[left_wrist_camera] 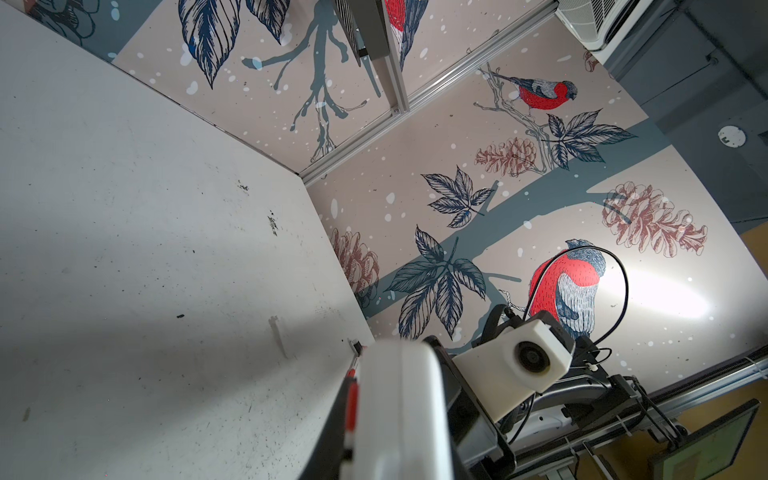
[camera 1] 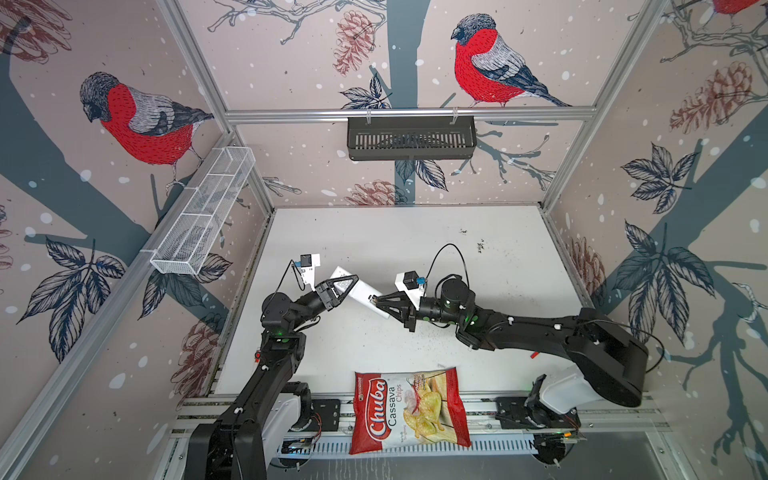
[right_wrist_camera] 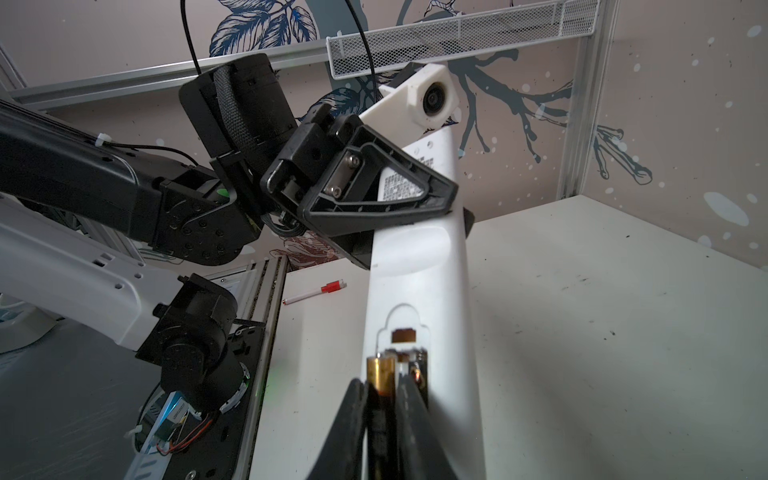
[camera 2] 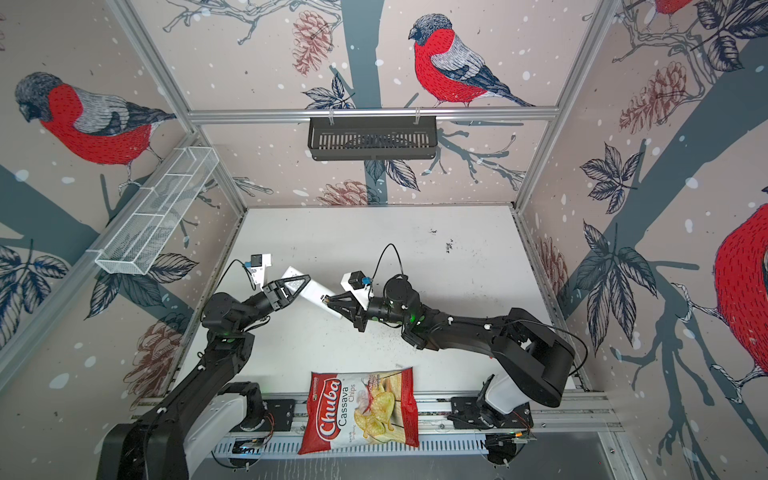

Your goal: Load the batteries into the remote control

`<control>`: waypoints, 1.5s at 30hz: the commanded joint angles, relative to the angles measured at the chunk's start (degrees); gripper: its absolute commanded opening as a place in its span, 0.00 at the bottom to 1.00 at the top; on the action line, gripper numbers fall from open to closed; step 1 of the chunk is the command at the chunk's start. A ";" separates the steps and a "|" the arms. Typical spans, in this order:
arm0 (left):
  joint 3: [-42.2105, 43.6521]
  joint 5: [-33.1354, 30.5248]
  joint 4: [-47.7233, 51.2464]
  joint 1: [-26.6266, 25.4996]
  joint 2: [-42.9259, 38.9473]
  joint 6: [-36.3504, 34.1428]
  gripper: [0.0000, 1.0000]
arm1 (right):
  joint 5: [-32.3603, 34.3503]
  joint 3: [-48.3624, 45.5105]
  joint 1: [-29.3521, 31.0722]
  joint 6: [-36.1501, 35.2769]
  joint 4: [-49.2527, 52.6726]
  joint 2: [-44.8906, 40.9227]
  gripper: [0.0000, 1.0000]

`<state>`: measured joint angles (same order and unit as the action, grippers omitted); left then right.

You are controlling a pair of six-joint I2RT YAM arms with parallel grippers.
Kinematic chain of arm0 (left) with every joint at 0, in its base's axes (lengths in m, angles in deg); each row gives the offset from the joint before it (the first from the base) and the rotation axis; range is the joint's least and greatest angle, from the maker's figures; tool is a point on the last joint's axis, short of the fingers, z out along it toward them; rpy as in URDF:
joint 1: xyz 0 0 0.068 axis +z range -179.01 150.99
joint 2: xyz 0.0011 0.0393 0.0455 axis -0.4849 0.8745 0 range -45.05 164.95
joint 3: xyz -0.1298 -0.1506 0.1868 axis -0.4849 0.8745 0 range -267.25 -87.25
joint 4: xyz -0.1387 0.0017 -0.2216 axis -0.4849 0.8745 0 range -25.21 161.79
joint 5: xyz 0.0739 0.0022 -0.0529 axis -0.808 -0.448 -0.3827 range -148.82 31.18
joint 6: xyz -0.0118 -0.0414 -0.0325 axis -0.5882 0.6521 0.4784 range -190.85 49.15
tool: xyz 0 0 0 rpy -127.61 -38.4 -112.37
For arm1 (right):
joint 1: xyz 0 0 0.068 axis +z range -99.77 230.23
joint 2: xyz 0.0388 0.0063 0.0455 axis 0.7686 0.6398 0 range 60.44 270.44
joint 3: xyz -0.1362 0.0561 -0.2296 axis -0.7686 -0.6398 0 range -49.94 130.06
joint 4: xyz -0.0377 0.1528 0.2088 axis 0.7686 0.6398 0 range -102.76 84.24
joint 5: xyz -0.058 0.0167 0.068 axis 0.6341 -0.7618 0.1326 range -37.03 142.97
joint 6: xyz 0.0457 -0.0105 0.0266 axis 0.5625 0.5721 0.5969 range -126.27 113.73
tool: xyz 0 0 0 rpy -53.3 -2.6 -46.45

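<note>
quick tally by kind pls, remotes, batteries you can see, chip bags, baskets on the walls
remote control: 1
batteries: 2 in view
chips bag: 1
baskets: 2, white mesh basket and black basket
total: 6

The scuffed white table (camera 1: 457, 249) carries a red chips bag (camera 1: 409, 409) overhanging its near edge and a red-capped white pen (right_wrist_camera: 314, 291) beside a side rail.
</note>
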<state>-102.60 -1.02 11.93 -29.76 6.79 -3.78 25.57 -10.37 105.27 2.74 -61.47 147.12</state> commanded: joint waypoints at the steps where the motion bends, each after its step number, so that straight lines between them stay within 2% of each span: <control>1: -0.46 4.69 -5.86 0.09 -0.25 3.42 0.00 | 2.62 0.06 -0.21 0.55 4.13 0.55 0.19; 15: -0.29 4.66 -6.06 0.18 -0.16 3.50 0.00 | 2.71 1.56 -0.76 1.74 5.13 -0.53 0.22; 18: -0.38 4.69 -6.29 0.15 -0.07 3.51 0.00 | 3.75 1.30 -1.77 2.63 7.11 -3.14 0.27; 23: -0.38 4.78 -6.93 0.19 0.11 3.82 0.00 | 5.04 2.42 -3.69 4.32 14.89 -5.55 0.43; 30: -0.39 5.35 -8.00 0.14 -0.08 4.41 0.00 | -0.14 -1.43 -6.19 7.81 17.02 -10.35 0.61; 35: -0.64 5.57 -7.25 0.14 -0.24 4.11 0.00 | -6.63 -1.27 -7.96 9.40 21.16 -14.02 0.71; 38: -0.63 5.65 -8.00 0.14 -0.24 4.32 0.00 | -9.30 -0.04 -7.81 8.18 24.95 -14.61 0.75; 41: -0.73 5.74 -8.17 0.14 -0.42 4.22 0.00 | -8.88 0.53 -7.30 7.02 27.96 -14.27 0.77; 43: -1.26 5.03 -4.65 0.15 -0.88 0.90 0.00 | -7.31 -0.34 -7.80 8.39 27.22 -14.03 0.77; 45: -3.81 3.45 8.27 0.05 -1.89 -7.92 0.00 | -5.12 -0.95 -8.96 10.91 26.35 -13.59 0.78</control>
<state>-104.11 3.92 10.86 -29.70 5.80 -2.43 18.55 -10.78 97.16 10.79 -35.20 133.13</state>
